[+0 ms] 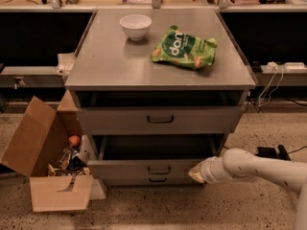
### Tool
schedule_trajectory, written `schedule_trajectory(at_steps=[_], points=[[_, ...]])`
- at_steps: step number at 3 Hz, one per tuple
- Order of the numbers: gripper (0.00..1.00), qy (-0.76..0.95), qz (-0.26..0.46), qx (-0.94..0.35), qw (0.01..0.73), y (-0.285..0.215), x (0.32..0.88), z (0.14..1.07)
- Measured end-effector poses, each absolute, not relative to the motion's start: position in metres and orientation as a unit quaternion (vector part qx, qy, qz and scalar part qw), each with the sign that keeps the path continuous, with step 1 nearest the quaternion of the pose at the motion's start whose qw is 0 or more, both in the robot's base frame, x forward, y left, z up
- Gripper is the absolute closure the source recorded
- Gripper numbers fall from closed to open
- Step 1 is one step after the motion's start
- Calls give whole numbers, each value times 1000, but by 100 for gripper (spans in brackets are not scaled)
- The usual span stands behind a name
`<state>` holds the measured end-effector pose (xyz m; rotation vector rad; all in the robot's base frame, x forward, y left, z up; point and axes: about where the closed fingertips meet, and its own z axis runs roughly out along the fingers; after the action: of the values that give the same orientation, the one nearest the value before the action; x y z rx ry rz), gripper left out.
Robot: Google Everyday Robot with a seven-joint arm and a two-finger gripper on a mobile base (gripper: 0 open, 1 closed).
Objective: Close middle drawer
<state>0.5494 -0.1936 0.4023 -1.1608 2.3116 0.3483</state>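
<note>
gripper point(196, 172) sits low at the rt side of the cabinet, its tip right at the rt end of the middle drawer point(122, 169) front panel, looks to be touching it. white arm point(259, 169) comes in from the rt edge, about level w/ the drawer front. from this angle the gripper end is just a pale tapered lump. can't tell how far open it is or whether it has hold of anything.

middle drawer is out part way. a dark open cavity shows behind its low front, w/ a small dark bar handle point(159, 169) at centre. contents can't be made out. just under it is the lowest drawer front point(129, 180) w/ its own small handle, sitting further in. above is the top drawer point(115, 121), taller front and dark handle, also out a bit w/ a dark gap btwn it and the cabinet top.

on the grey metal cabinet top point(105, 66): white bowl point(135, 26) toward the back, green snack bag point(183, 48) lying flat to its rt, near but apart.

on the speckled floor point(158, 210) left of the cabinet: open cardboard box point(60, 193), flap up, holding mixed small stuff incl. an orange round thing point(74, 140). box is just beside the cabinet's lower left corner. at far rt, a white power strip point(288, 66) w/ cables.
</note>
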Motion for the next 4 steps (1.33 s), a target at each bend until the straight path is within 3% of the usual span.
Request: schedule_trajectory(at_steps=[4], points=[[100,874,139,-347,311,-189,580,405]])
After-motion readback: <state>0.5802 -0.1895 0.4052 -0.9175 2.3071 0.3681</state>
